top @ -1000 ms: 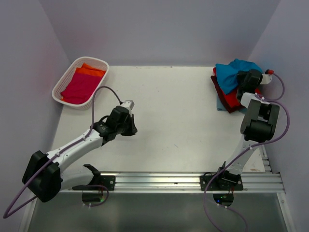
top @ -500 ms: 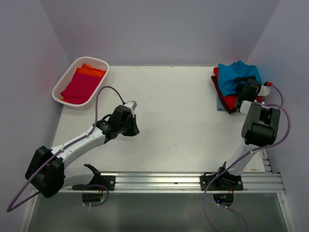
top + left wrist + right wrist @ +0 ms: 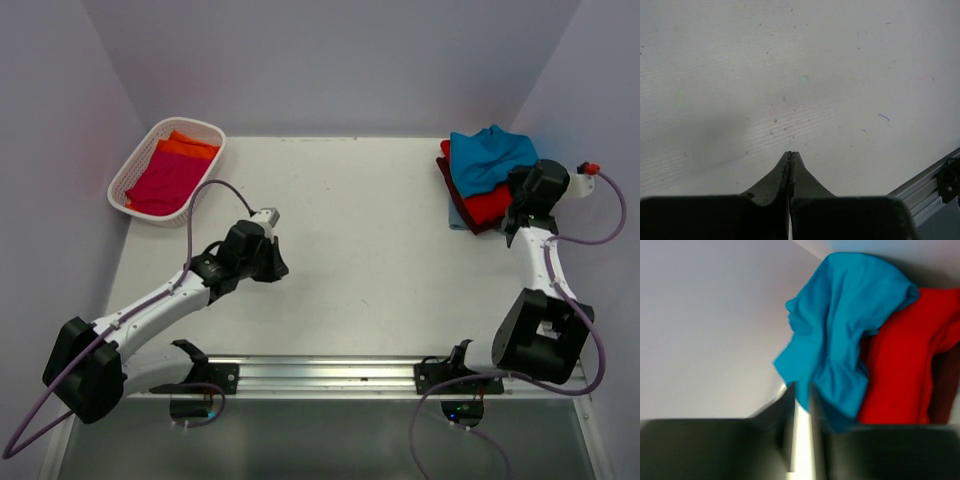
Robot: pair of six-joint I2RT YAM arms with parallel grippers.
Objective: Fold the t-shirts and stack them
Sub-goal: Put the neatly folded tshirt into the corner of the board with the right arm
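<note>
- The white basket point(image 3: 190, 123) in the far left corner holds a magenta t-shirt point(image 3: 165, 182) and an orange t-shirt point(image 3: 185, 147).
- The left gripper point(image 3: 790, 154) is clenched on nothing, over the table point(image 3: 380, 250).
- The teal t-shirt point(image 3: 487, 157) lies crumpled on the red t-shirt point(image 3: 490, 205), far right.
- The right gripper point(image 3: 801, 390) is at the teal hem, its jaws a slit apart. Blur hides whether it has a grip.

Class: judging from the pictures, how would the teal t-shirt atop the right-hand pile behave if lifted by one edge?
The teal t-shirt would probably flop and drape: it lies crumpled in soft folds over the red t-shirt. It looks thin, so it is likely light. Dragging it might shift the red one too.
</note>
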